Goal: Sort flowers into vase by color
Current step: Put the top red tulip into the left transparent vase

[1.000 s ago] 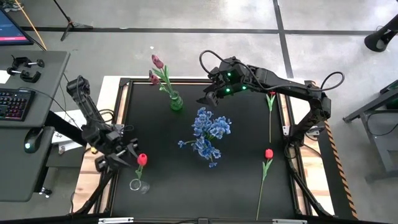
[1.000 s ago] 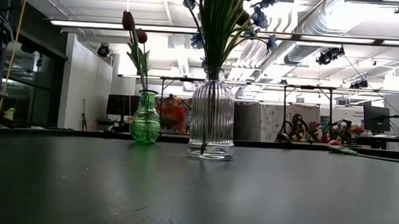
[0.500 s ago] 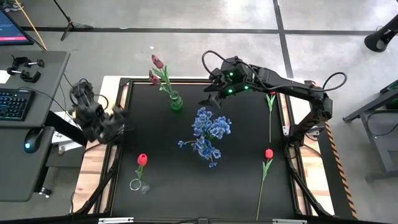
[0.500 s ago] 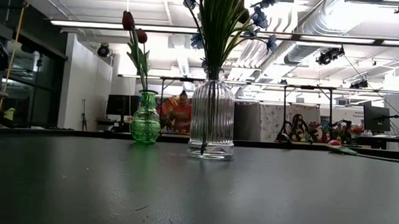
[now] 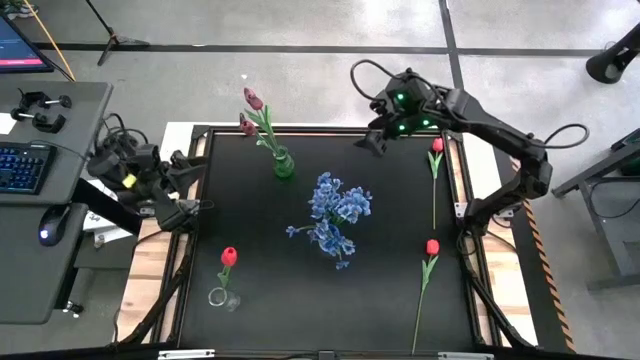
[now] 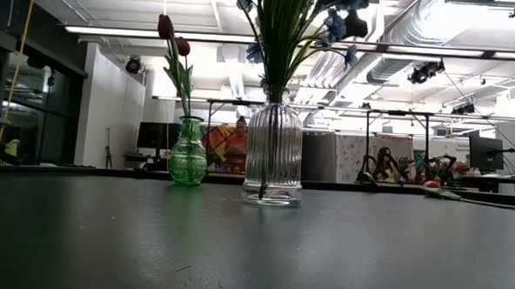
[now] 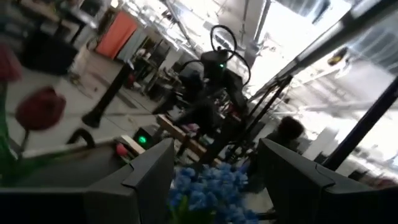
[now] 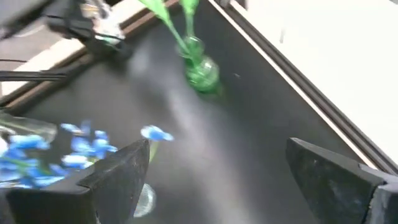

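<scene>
Black table (image 5: 390, 300) under a grey floor marked with dark lines, a desk with a keyboard (image 5: 22, 167) and mouse (image 5: 47, 234) off to the far left. Left hand (image 5: 178, 186) sits at the table's left edge, clear of the flowers, its fingers (image 7: 143, 180) spread wide and holding nothing; its wrist view looks between them at blue blossoms with the other arm beyond.

Next along, near the front left, a small clear vase (image 5: 222, 297) stands with one bright red tulip (image 5: 228, 256) in it. Further back, a green vase (image 5: 284, 164) holds two darker pink-maroon tulips (image 5: 253, 98), leaning toward the rear left; from the low view they rise upright out of that green vase (image 6: 188, 163).

Centre of the table, the bushy blue flowers (image 5: 336, 214) fill a tall ribbed clear vase (image 6: 273, 156), green stems fanning out above its neck.

Over to the right, the right hand (image 5: 375, 140) hovers above the rear edge of the table, fingers (image 8: 118, 174) wide apart and empty, its wrist view looking down on the green vase and a few blue blossoms.

Two red tulips are lying flat on the table at the right: one (image 5: 436, 146) near the back edge, one (image 5: 432, 247) nearer the front, both stems running toward the front. A person in orange (image 6: 238, 149) stands in the room behind the table.
</scene>
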Controlling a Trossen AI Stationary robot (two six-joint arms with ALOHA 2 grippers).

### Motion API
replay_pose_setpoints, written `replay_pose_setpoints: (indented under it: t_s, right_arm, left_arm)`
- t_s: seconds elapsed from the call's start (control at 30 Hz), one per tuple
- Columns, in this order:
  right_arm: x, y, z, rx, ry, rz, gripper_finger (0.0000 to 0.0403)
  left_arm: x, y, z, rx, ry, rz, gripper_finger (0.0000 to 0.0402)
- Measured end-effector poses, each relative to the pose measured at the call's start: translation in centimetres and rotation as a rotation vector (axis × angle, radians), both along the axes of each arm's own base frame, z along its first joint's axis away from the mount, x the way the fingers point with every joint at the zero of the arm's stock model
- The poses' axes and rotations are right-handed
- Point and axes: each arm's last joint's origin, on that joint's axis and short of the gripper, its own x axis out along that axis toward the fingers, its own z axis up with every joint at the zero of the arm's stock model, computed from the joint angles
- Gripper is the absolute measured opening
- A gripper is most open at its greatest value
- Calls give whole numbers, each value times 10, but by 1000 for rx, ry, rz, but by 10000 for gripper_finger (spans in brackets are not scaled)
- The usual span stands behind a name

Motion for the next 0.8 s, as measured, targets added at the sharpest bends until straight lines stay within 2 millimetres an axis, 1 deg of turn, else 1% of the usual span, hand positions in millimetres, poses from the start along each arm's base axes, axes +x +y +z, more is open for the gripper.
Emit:
replay_pose_setpoints:
  t_s: [0.07,0.13,0.27,0.37,0.47,0.53,0.6,0.7,0.73,0.8]
  right_arm:
    - [-5,-6,-2,10,27,-26,366]
    - [-8,-11,-3,1,36,-33,366]
    - [-11,-17,-3,-13,41,-40,366]
    - [-14,-22,-4,-5,48,-61,366]
    - [-21,-27,-7,1,97,-129,366]
    - [-27,-31,-10,6,145,-168,366]
    - [-33,-35,-12,20,188,-200,366]
    - [-43,-41,-15,41,245,-261,366]
    - [-46,-43,-17,39,266,-290,366]
    - [-52,-47,-27,29,308,-339,366]
  left_arm:
    - [4,-3,-2,-49,-18,-16,220]
    - [13,-9,-2,-62,-40,-35,220]
    - [36,-18,2,-4,-71,-36,220]
    - [53,-14,14,55,-71,4,220]
    - [66,0,32,112,-67,19,220]
    - [78,12,42,147,-16,20,220]
    - [94,28,47,151,53,-22,220]
    - [124,56,40,124,145,-173,220]
    - [133,65,34,102,173,-228,220]
    - [146,81,25,56,210,-311,220]
